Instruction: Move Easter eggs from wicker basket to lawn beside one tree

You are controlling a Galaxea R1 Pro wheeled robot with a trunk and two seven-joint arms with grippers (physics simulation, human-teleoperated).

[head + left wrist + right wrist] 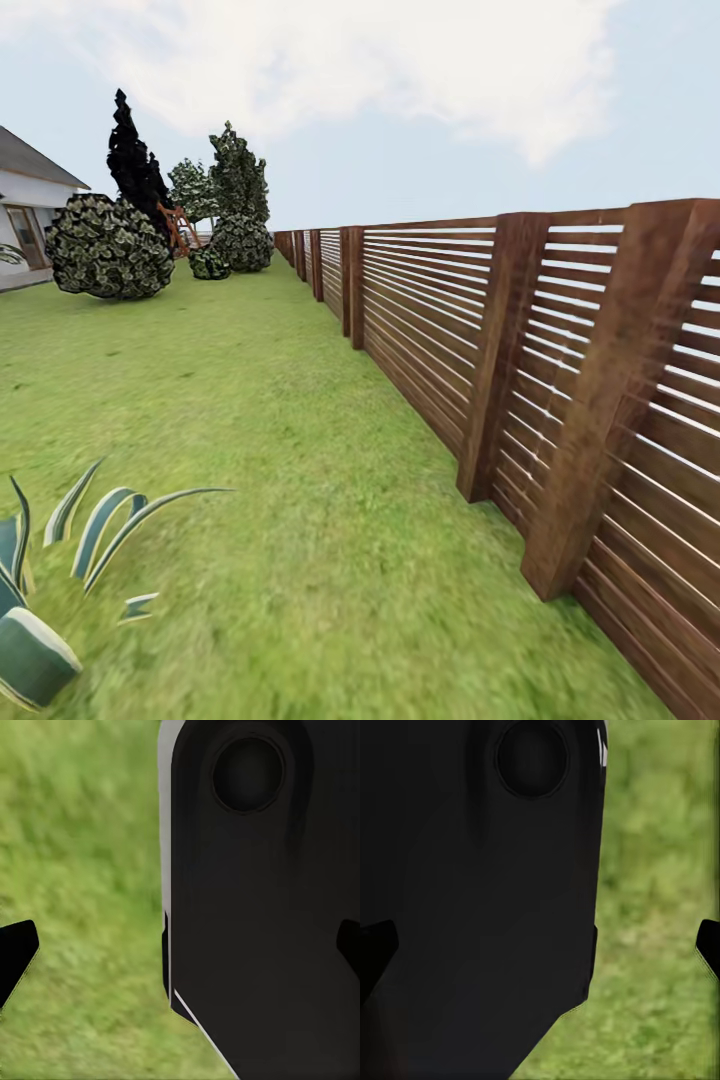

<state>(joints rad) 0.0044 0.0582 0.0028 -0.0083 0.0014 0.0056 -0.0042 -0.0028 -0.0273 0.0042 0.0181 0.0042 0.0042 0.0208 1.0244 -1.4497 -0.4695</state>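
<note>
The lawn (250, 420) of the garden stretches ahead in the head view, bright green and mottled. The Easter eggs and the wicker basket are out of view. Far off, a tree (238, 172) with dark leaves flecked whitish-green rises above round bushes; its trunk is hidden. In the left wrist view my left gripper (180, 949) is open, its dark fingertips (16, 952) far apart over grass, with the robot's black body between them. My right gripper (544, 949) is open as well, holding nothing, with grass (660, 945) beside the black body.
A brown slatted wooden fence (560, 380) runs along the right side into the distance. A spiky striped plant (60, 560) sits at the near left. A round bush (108, 248), a dark tall conifer (135, 165) and a white house (30, 200) stand far left.
</note>
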